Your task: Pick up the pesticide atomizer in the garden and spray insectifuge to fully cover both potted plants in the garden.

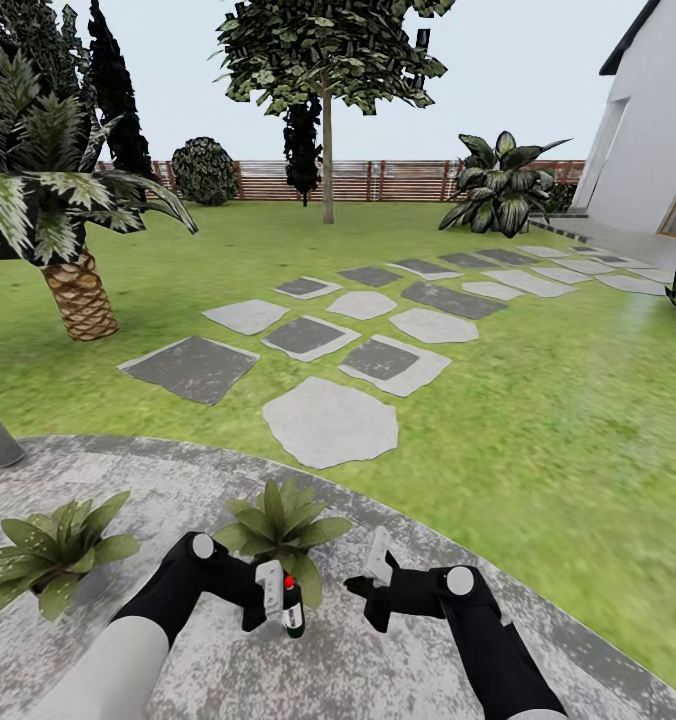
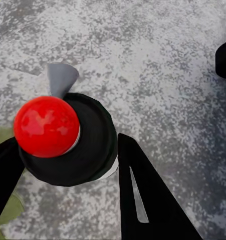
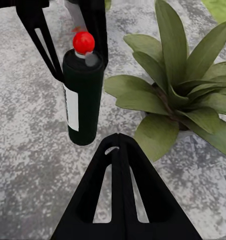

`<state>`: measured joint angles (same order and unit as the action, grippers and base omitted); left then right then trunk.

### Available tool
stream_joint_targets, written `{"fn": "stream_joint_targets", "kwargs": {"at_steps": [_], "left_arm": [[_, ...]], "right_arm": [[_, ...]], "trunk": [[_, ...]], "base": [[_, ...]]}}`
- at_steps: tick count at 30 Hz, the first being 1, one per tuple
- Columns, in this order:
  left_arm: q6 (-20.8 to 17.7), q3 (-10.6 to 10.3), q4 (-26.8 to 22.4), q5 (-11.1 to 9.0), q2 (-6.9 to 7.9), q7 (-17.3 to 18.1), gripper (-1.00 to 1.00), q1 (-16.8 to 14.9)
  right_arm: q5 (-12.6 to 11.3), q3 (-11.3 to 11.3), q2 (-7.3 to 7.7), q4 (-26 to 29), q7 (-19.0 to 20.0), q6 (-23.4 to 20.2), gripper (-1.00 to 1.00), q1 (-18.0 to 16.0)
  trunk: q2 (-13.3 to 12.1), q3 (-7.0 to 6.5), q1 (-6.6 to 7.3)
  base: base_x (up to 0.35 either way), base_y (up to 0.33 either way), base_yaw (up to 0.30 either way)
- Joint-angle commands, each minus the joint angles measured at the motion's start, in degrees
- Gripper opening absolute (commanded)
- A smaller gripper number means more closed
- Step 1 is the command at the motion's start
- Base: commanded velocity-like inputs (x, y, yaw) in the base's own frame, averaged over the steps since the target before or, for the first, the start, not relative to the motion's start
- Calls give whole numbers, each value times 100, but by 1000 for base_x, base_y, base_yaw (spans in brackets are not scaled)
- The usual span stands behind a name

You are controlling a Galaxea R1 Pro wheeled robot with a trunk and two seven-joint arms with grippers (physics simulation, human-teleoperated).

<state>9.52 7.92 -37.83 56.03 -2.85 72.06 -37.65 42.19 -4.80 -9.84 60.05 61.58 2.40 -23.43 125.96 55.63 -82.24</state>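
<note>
— From the head view, where was the bottle?
— The left gripper (image 1: 278, 600) had the pesticide atomizer (image 1: 292, 603) clamped upright, just beside the nearer potted plant (image 1: 278, 525); the second potted plant (image 1: 53, 545) sat off to the left on the patio (image 1: 128, 470).
— And the left wrist view?
— Fingers (image 2: 143, 190) closed against the bottle's sides, red cap up.
— The right wrist view?
— The right gripper (image 3: 120, 145) looked shut and empty. I'd have turned the nozzle (image 3: 91, 59) toward the leaves before pressing.
</note>
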Motion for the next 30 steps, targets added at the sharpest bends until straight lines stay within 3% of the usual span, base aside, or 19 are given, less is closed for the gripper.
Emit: {"fn": "stream_joint_targets", "kwargs": {"at_steps": [1,10,13,16,18,30], "left_arm": [[55,44,-5,56,-49,23,-100,-5],[58,24,-14,58,-140,27,-100,-5],[36,-270,-14,65,-193,-17,-100,-5],[-17,-609,-8,53,-232,-351,-100,-5],[-31,-682,-6,50,-275,-439,-100,-5],[-1,-721,-6,1,-505,-417,-100,-5]], "right_arm": [[43,-21,-15,6,29,21,-100,-4],[43,-21,-15,15,29,15,-100,-64],[43,-21,-15,14,29,15,-100,-72],[43,-17,-15,15,29,15,-100,-79],[43,-15,-15,15,29,15,-100,-82],[43,-14,-15,8,29,15,-100,-83]], "trunk": [[2,5,1],[2,5,1],[2,5,1],[2,5,1],[2,5,1],[2,5,1]], "base": [[0,0,0],[0,0,0],[0,0,0],[0,0,0],[0,0,0],[0,0,0]]}}
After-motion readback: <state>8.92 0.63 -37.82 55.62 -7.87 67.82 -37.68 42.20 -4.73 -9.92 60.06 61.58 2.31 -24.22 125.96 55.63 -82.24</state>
